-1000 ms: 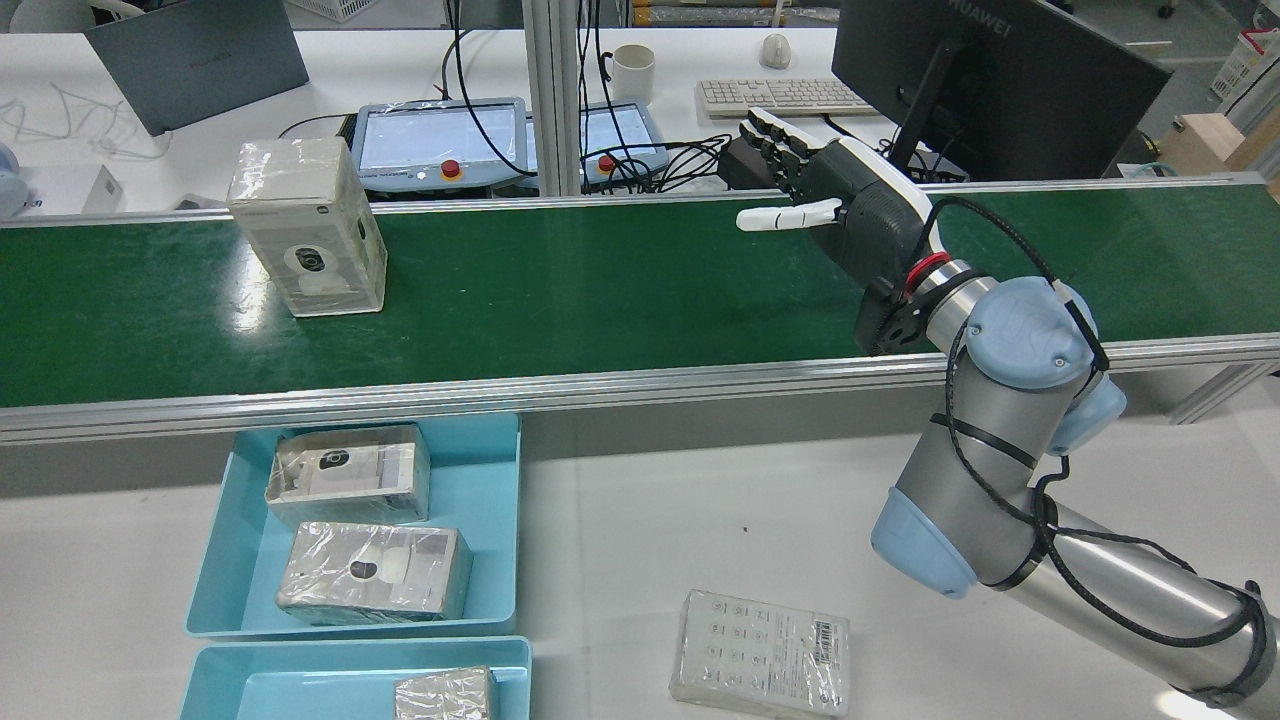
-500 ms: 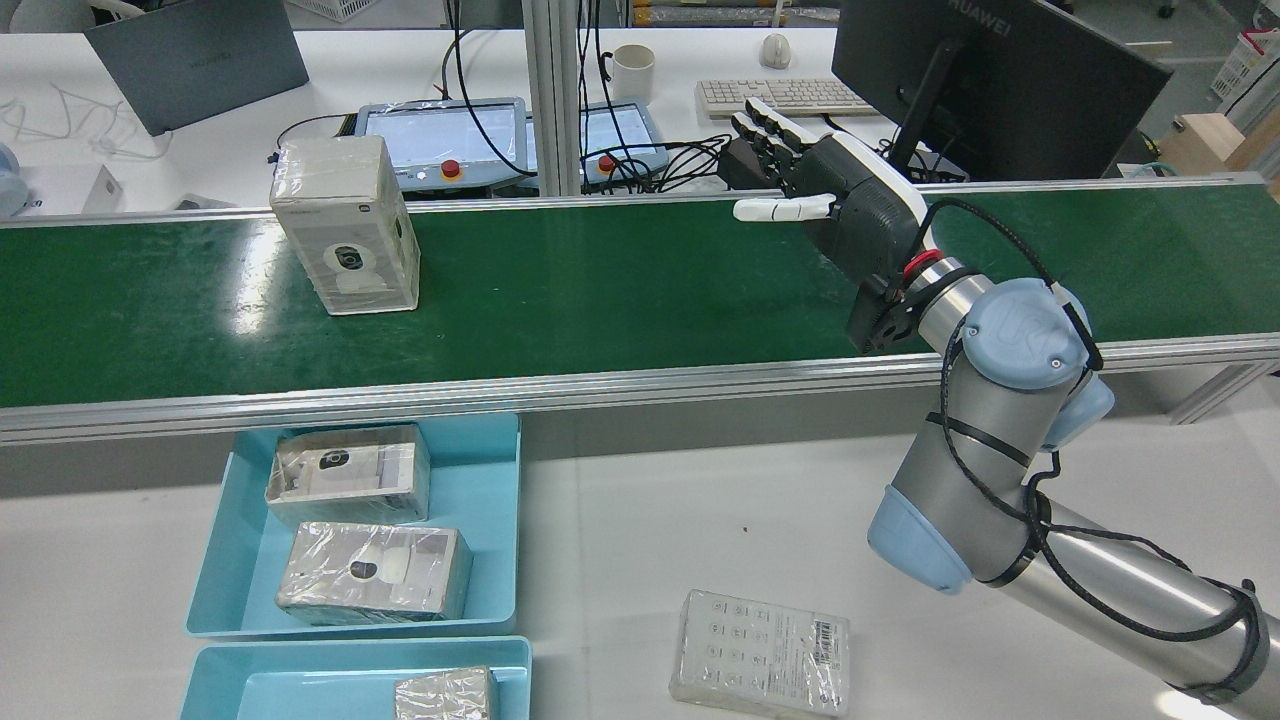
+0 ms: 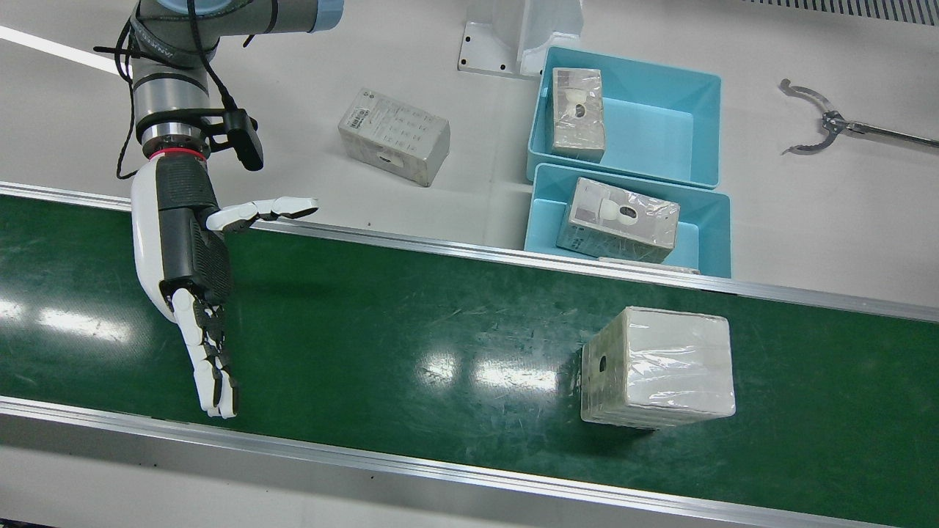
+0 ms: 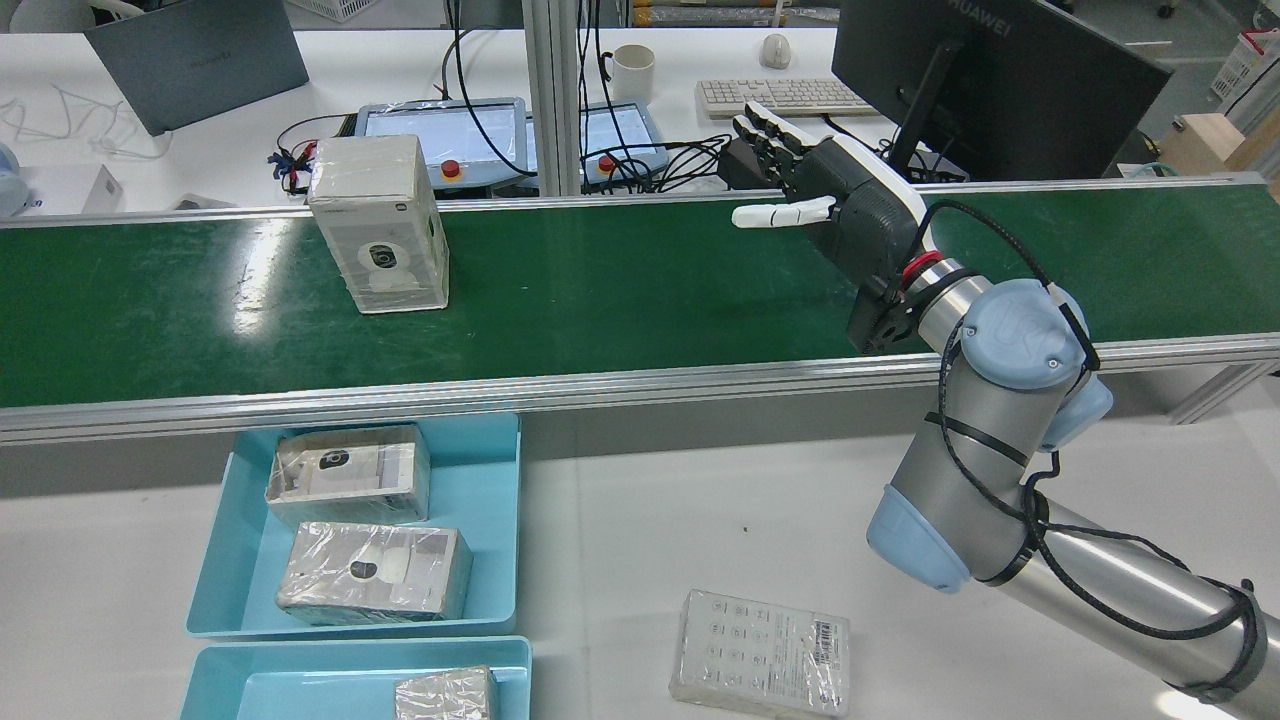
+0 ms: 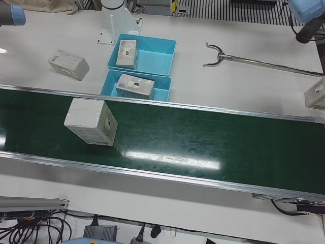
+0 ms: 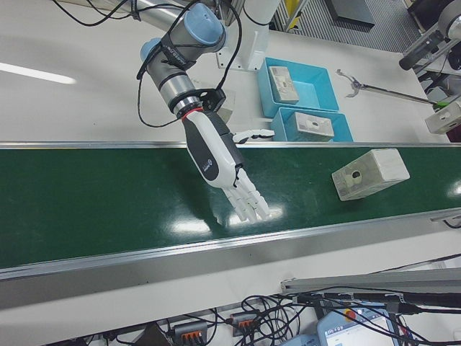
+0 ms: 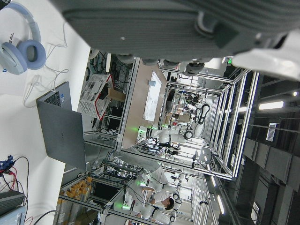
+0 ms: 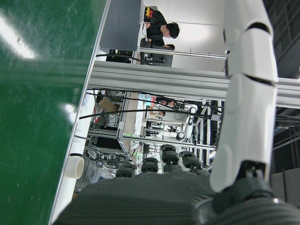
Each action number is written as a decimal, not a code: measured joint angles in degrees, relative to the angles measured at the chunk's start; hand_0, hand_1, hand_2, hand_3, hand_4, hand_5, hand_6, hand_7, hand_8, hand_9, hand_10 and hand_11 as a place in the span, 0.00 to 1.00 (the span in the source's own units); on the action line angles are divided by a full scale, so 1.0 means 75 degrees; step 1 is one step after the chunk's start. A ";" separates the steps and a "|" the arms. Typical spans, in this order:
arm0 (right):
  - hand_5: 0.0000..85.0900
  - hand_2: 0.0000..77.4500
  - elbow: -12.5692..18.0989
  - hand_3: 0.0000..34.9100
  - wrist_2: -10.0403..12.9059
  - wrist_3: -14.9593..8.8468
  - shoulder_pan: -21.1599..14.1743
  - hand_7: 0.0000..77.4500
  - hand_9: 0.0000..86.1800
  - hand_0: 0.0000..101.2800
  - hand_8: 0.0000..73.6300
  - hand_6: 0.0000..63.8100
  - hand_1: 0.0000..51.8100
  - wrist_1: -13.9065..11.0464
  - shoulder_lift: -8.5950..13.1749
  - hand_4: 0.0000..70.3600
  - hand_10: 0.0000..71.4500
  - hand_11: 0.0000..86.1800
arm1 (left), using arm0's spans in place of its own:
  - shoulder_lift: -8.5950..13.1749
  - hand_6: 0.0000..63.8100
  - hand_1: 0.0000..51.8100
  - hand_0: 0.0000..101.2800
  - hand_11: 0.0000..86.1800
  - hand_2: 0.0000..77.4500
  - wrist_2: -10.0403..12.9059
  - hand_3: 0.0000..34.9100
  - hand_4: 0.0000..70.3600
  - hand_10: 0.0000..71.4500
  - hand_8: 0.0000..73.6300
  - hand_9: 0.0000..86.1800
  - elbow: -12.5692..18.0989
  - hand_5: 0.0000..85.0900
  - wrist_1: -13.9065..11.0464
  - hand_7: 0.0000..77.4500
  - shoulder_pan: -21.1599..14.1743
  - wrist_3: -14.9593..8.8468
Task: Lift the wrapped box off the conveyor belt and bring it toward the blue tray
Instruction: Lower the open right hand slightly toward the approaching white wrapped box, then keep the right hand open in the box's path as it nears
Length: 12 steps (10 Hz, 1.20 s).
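your right hand (image 4: 850,205) hangs over the long green conveyor belt (image 4: 620,300), fingers spread and holding nothing, well apart from the pale plastic-wrapped cardboard box (image 4: 380,238), which stands upright on the belt. beside the belt sits the shallow light-blue plastic tray (image 4: 490,500) with two wrapped boxes inside; whether your left hand is spread or closed, you cannot tell.

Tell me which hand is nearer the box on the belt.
Right, probably. The right hand hangs over the belt, apart from the box; the left hand shows in no table view.
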 joint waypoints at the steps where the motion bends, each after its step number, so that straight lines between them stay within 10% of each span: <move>1: 0.01 0.19 0.0000 0.00 0.0000 0.0000 0.0000 0.01 0.04 0.46 0.04 0.00 0.29 0.0000 0.0003 0.05 0.02 0.04 | 0.0000 0.00 0.00 0.00 0.00 0.01 0.0000 0.00 0.00 0.00 0.00 0.00 0.0000 0.01 0.0000 0.00 0.0000 0.0000; 12: 0.01 0.20 -0.0170 0.00 0.0005 -0.0006 -0.0011 0.01 0.04 0.46 0.04 0.00 0.28 0.0000 0.0158 0.05 0.02 0.04 | 0.0000 0.00 0.00 0.00 0.00 0.01 0.0000 0.00 0.00 0.01 0.00 0.00 0.0000 0.01 0.0000 0.00 0.0000 0.0000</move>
